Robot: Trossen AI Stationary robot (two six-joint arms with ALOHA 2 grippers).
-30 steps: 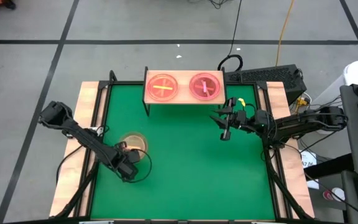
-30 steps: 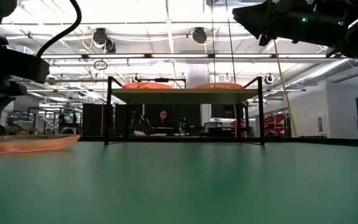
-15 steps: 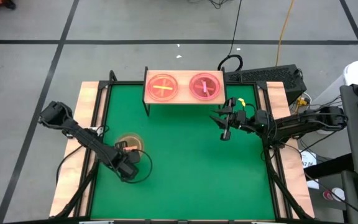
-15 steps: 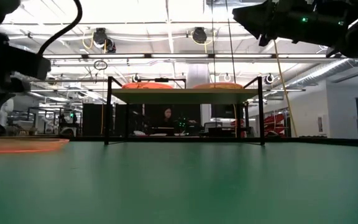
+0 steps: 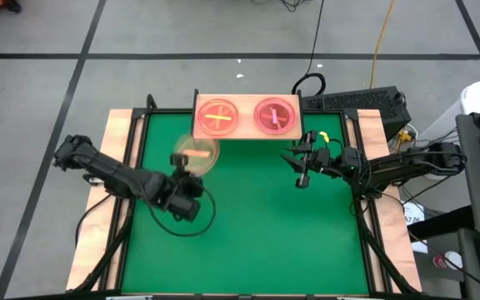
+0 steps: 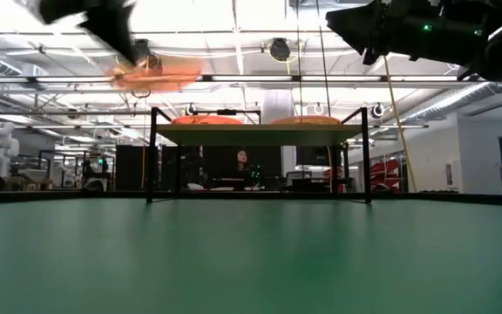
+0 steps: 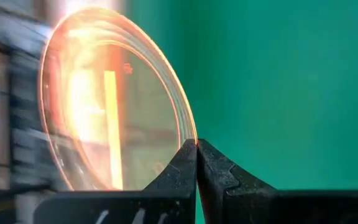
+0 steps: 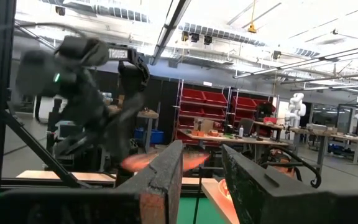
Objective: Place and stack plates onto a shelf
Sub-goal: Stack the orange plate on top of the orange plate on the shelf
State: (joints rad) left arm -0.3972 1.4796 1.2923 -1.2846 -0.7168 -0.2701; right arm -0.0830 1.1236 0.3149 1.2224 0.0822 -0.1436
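An amber translucent plate (image 5: pixel 195 152) with an orange bar is in the air over the green mat (image 5: pixel 248 225), just near the shelf's left end. My left gripper (image 5: pixel 189 170) is shut on it; the low view shows the plate (image 6: pixel 151 77) above shelf height. The light-wood shelf (image 5: pixel 246 132) stands on black legs at the mat's far edge. It carries a pink plate with a yellow bar (image 5: pixel 217 117) and a pink plate with a pink bar (image 5: pixel 275 115). My right gripper (image 5: pixel 297 167) hovers open near the shelf's right end. My left gripper pinches the plate's rim (image 7: pixel 193 138) between its two shut fingertips (image 7: pixel 185 163). The fingers come from the table's left side and point toward the far edge. The plate is lifted clear of the mat and juts out beyond the fingertips, roughly level.
Black frame posts and wooden side strips (image 5: pixel 119 150) border the mat. A keyboard (image 5: pixel 357 102) and cables lie past the far right corner. A person (image 6: pixel 240 164) sits in the room behind the shelf. The mat's middle and near part (image 5: pixel 257 242) is open room.
My left gripper has risen from the mat's near left and swung toward the far edge and the shelf's left end. The amber plate, which lay flat on the mat, is now lifted clear and carried to above shelf height. The right arm has kept still.
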